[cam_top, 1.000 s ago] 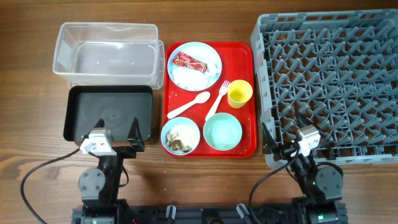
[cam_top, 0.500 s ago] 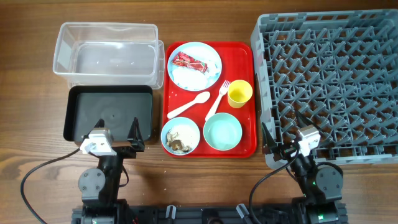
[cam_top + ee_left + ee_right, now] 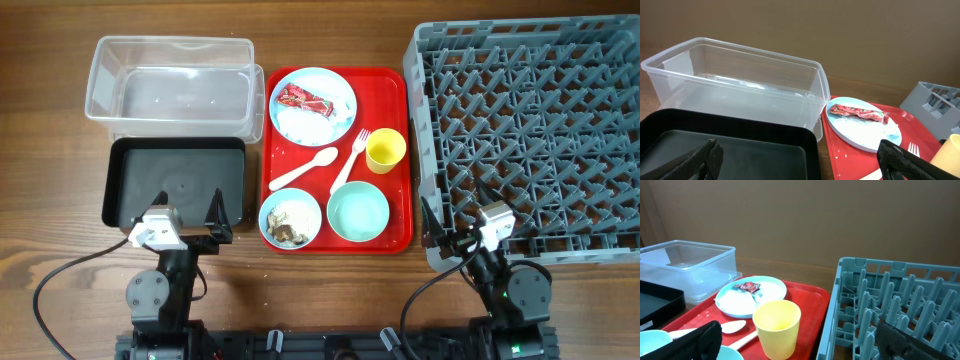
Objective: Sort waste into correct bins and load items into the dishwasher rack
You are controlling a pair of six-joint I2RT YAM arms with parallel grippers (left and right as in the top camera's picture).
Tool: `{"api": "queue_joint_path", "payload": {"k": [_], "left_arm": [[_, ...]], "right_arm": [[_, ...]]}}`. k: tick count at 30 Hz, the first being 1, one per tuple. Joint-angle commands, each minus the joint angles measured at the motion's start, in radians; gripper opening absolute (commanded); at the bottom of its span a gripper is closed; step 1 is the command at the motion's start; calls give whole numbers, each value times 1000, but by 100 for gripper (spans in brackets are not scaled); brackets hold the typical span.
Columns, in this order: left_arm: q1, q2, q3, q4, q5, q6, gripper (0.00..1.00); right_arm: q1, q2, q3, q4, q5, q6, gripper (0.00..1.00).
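Two arms idling at the near worktop (image 3: 60,250) edge, gripping nothing: left pincer (image 3: 188,208) gaping over the black tray (image 3: 175,180), right pincer (image 3: 458,212) gaping beside the grey rack (image 3: 530,120). Showing the red wrapper (image 3: 303,98) lying on the light-blue plate (image 3: 343,100), scraps (image 3: 288,228) sitting in the blue bowl (image 3: 268,208), all resting with yellow cup (image 3: 386,150), fork (image 3: 355,158), spoon (image 3: 300,172) and mint bowl (image 3: 358,213) on the red serving tray (image 3: 398,80), the clear tub (image 3: 175,45) standing behind the black tray.

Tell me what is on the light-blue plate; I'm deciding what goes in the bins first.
The plate holds a red snack wrapper with a white tissue beside it. Whatever lies under those two is covered.
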Motion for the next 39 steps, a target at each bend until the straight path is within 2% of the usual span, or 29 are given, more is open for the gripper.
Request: {"api": "queue_joint_path", "payload": {"k": [1, 23, 36, 39], "left_arm": [[-2, -11, -11, 4, -10, 19, 100], [-2, -11, -11, 4, -10, 19, 100], [-2, -11, -10, 4, -10, 19, 100], [-2, -11, -10, 4, -10, 19, 100]], "right_arm": [[5, -6, -2, 2, 13, -9, 100], [5, -6, -2, 4, 12, -8, 100], [5, -6, -2, 61, -19, -4, 100], [5, -6, -2, 121, -18, 56, 100]]}}
